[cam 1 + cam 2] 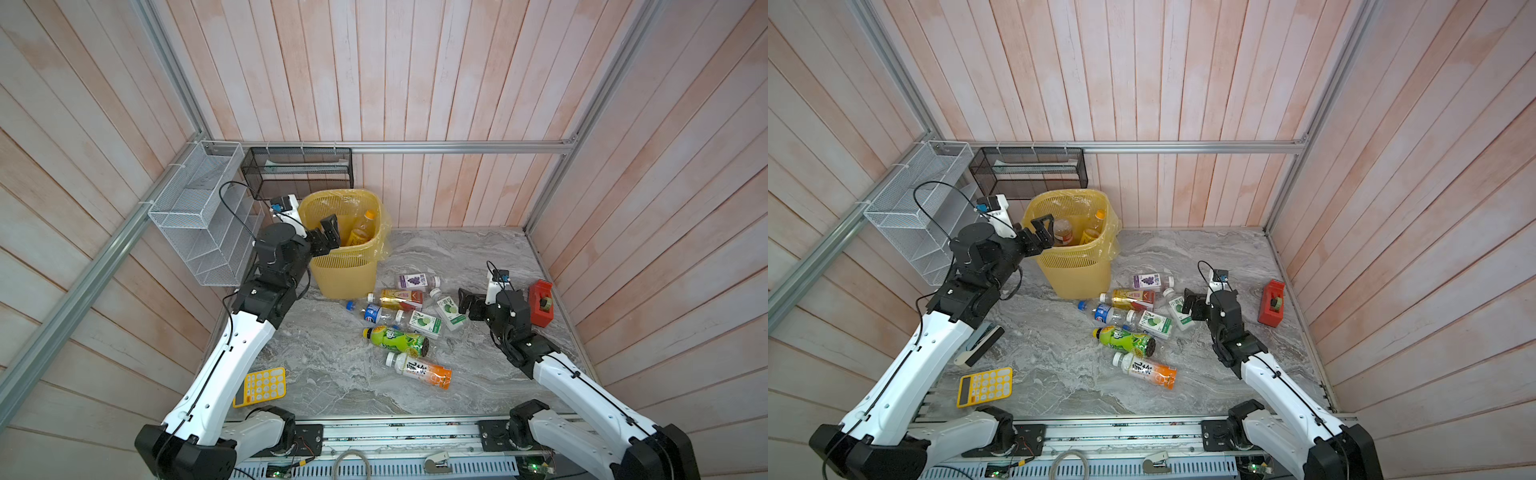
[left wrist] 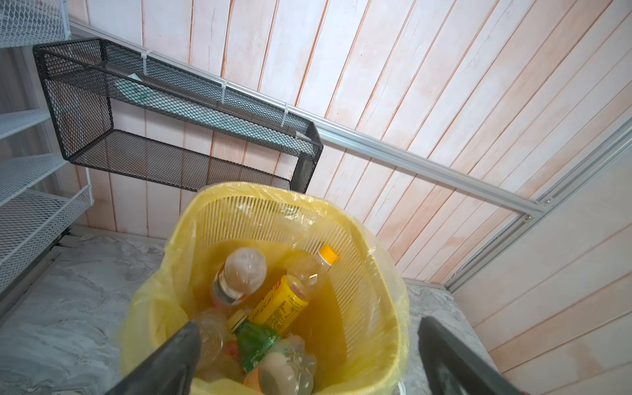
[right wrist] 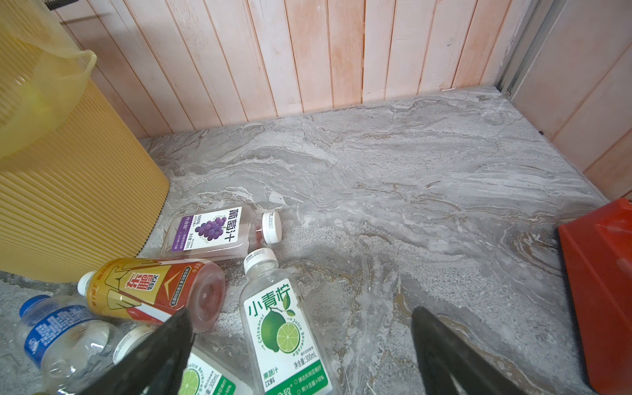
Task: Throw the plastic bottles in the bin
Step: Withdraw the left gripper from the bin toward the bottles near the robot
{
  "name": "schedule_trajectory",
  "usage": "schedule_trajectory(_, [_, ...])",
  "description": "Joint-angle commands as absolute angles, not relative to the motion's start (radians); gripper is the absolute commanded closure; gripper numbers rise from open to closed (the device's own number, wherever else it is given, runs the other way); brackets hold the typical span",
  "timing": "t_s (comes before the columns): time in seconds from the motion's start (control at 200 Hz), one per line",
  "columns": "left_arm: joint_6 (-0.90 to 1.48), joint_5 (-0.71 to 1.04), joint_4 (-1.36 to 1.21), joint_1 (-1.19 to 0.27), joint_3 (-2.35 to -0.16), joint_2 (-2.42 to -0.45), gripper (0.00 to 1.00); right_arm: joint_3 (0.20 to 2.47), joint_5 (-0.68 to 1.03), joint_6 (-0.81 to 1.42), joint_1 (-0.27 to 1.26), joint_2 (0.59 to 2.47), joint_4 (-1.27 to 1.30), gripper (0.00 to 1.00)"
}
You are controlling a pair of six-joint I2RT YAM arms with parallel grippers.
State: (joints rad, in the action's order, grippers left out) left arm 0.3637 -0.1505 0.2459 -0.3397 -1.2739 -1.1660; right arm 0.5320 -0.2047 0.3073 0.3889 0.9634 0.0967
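1. Our left claw (image 1: 330, 233) hangs over the left side of the bin's mouth, fingers spread wide and grasping nothing.
2. The bin (image 1: 345, 272) stands at the far left of the counter (image 1: 478, 249), close to the back wall. Inside we see a yellow-labelled bottle (image 2: 282, 304) with an orange cap, a green-labelled bottle (image 2: 256, 342) and a blurred clear bottle (image 2: 241, 273).
3. More plastic bottles lie on their sides just right of and nearer than the bin. They include a grape-label bottle (image 1: 415, 281), a red-and-gold bottle (image 1: 399, 298), a blue-label bottle (image 1: 376, 313), a green bottle (image 1: 395, 338) and an orange bottle (image 1: 419, 370).
4. Our right claw (image 1: 466, 304) is released and empty, just beside a lime-label bottle (image 1: 449, 309) at the cluster's right edge.
5. A red tape dispenser (image 1: 540, 307) sits right of that claw, and a yellow calculator (image 1: 260, 387) lies near left.
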Motion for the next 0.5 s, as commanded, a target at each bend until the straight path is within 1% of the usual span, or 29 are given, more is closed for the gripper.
schedule_trajectory(0.0, [0.299, -0.263, 0.241, -0.398, -1.209, -1.143, 0.0, 0.534, -0.204, 0.307, 0.385, 0.974, 0.082, 0.01])
schedule_trajectory(0.09, [0.275, -0.302, 0.205, -0.446, -1.148, -1.105, 0.0, 0.535, -0.194, 0.31, 0.385, 0.976, 0.08, 0.01])
schedule_trajectory(0.235, [0.257, -0.317, 0.149, -0.506, -1.05, -1.046, 0.0, 0.531, -0.155, 0.306, 0.385, 0.984, 0.079, 0.01])
schedule_trajectory(0.355, [0.244, -0.337, 0.165, -0.554, -1.007, -1.027, 0.0, 0.531, -0.151, 0.307, 0.385, 0.993, 0.074, 0.01])
schedule_trajectory(0.495, [0.308, -0.35, 0.198, -0.569, -0.95, -1.009, 0.0, 0.531, -0.129, 0.308, 0.385, 1.004, 0.078, 0.01])
